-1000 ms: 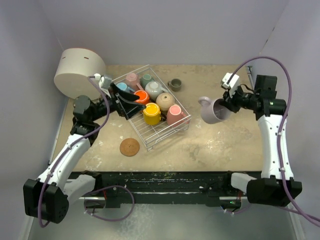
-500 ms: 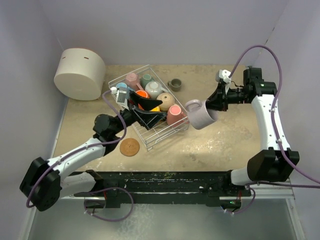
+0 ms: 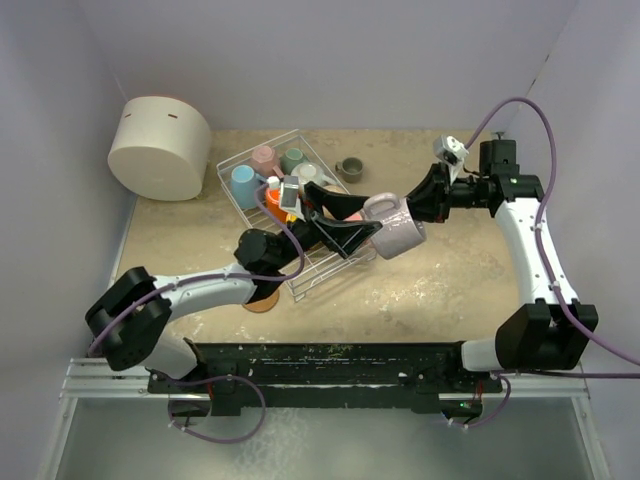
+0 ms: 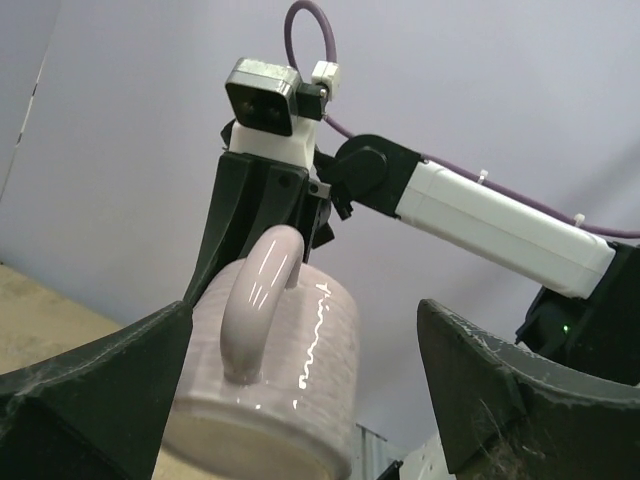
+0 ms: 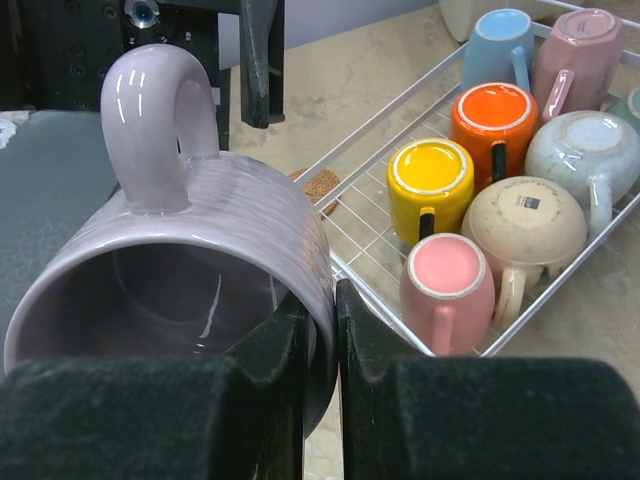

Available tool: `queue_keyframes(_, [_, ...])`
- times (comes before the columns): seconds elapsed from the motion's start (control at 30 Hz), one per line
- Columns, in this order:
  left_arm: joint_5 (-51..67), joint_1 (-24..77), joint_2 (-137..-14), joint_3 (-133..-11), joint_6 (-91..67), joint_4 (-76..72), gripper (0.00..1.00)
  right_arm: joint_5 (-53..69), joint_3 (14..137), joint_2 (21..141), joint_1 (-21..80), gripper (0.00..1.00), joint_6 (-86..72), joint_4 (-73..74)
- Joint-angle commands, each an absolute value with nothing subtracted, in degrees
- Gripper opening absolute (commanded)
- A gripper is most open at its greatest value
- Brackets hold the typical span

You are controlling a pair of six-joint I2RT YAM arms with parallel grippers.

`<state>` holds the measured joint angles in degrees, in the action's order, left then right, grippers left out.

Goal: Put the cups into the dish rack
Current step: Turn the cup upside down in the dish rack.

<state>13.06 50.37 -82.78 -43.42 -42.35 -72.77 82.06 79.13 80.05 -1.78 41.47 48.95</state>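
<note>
Beige table (image 3: 450, 290), grey walls. Top view, centre: right gripper (image 3: 413, 207) presents lilac mug (image 3: 393, 228) beside dish rack (image 3: 258, 146). Left wrist view: left gripper (image 4: 300, 350) gapes around it, empty, likely for handover. Right wrist view: fingers (image 5: 270, 390) pinched on mug wall.

Tabletop (image 3: 450, 290): beige, mottled, with pale scuff marks. Plain lilac-white walls (image 3: 330, 60) enclose it at the back and both sides. Lighting even, shadows soft.
</note>
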Motion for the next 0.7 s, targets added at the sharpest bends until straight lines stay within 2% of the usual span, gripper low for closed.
queue_keyframes(0.0, [9.5, 52.2, -86.4, -48.4, -40.7, -79.9, 0.93, 91.7, 77.0, 76.0, -1.2, 0.0, 28.8, 37.0])
queue_keyframes(0.5, [8.4, 52.9, -90.6, -54.0, -42.0, -74.9, 0.6, 91.6, 74.9, 75.4, -0.2, 0.0, 26.2, 33.0])
queue_keyframes(0.67, [9.6, 52.9, -91.4, -55.9, -41.8, -72.8, 0.57, 91.4, 74.3, 74.9, 0.0, 0.0, 24.5, 31.1])
